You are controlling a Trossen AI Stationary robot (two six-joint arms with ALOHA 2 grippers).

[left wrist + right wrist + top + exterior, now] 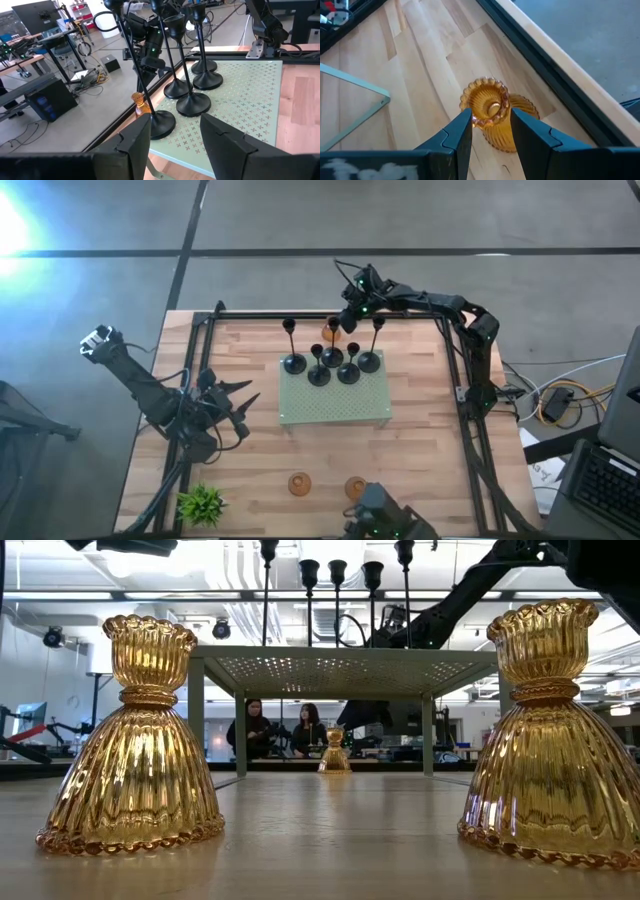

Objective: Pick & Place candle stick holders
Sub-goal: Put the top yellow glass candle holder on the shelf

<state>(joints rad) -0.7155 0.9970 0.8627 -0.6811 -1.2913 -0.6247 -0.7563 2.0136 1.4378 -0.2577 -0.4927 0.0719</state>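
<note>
An amber holder (492, 117) is seen upright on the bench (420, 440) near the far edge, just behind the green perforated stand (335, 405), its cup opening upward and its long axis vertical. Its rim is flanked by the fingers (457, 135) of the right hand (350, 317), which is spread around the cup from above; whether the pads touch the glass cannot be told.

Five black holders (319, 370) are stood on the stand, all upright, their thin stems vertical above round domed bases: one (292, 360) to the left, three clustered at the middle and one (370, 358) to the right. In the left wrist view their stems appear slanted only by the camera's angle.

Two more amber holders (299, 483) (354, 486) are set upright near the bench's front edge, well apart from the stand, one left and one right.

The left hand (240, 408) is held over the bench's left side, released and empty, pointing toward the stand. A small green plant (201, 504) is placed at the near left corner.
</note>
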